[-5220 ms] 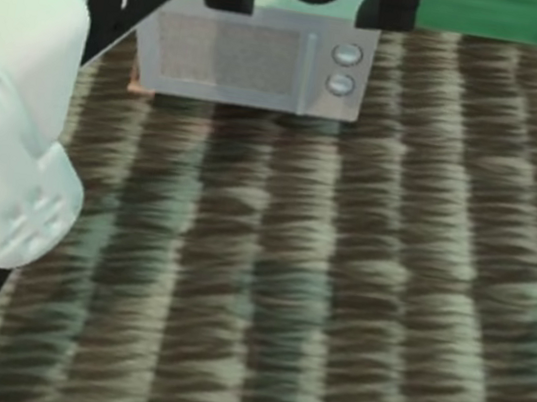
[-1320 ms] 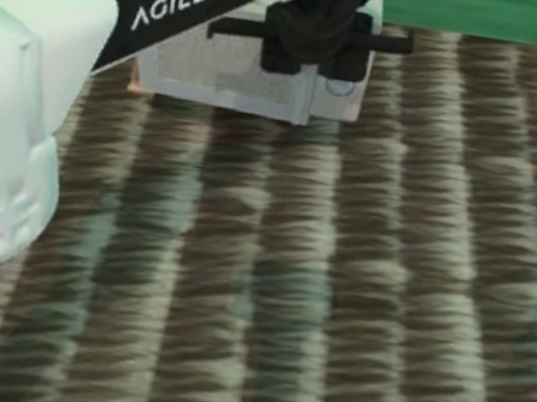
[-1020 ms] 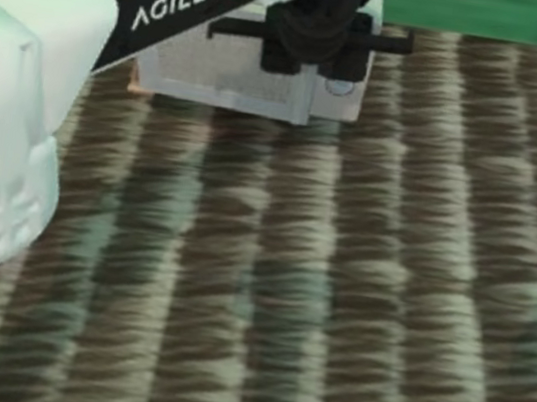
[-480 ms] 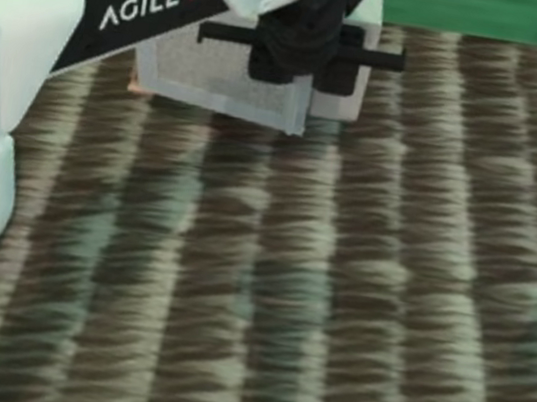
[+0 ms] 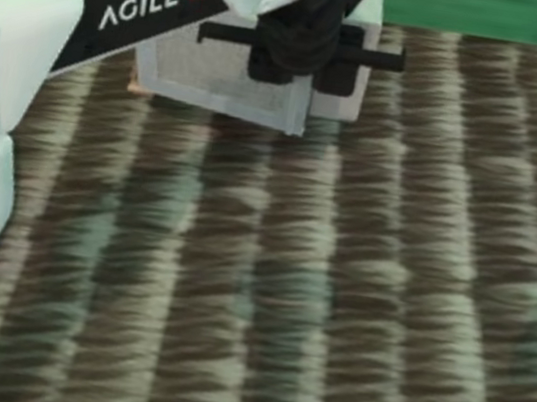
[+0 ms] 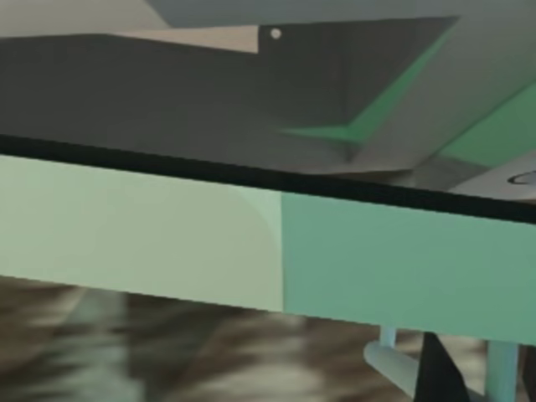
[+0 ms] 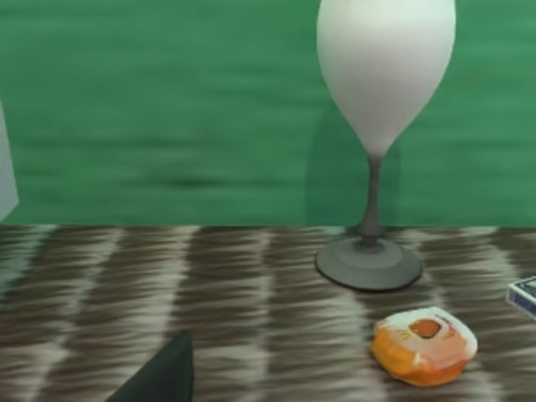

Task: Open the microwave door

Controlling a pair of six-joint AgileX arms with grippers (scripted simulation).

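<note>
The microwave [image 5: 251, 82] stands at the far edge of the worktop [image 5: 336, 292], left of centre in the top view, on a brown and cream striped covering. Its microwave door [image 5: 227, 89], a pale panel with a grey speckled mesh window, is swung slightly out from the body, its right edge standing proud of the knob panel while its left edge sits closer in. The left AgileX arm reaches in from the top view's left, its white casing filling that corner, and its black left end effector [image 5: 300, 59] hangs over the door's right edge and the front of the microwave. Whether its fingers are clamped on the door edge or merely beside it cannot be told from above, as the wrist hides them. The left wrist view shows a pale green slab edge, seemingly the door, very close to the lens. In the right wrist view, a white wine glass [image 7: 381, 126] stands on the worktop before a green backdrop, an orange-and-white packet [image 7: 423, 345] lying near its foot. The right end effector shows in part at that view's bottom left.
</note>
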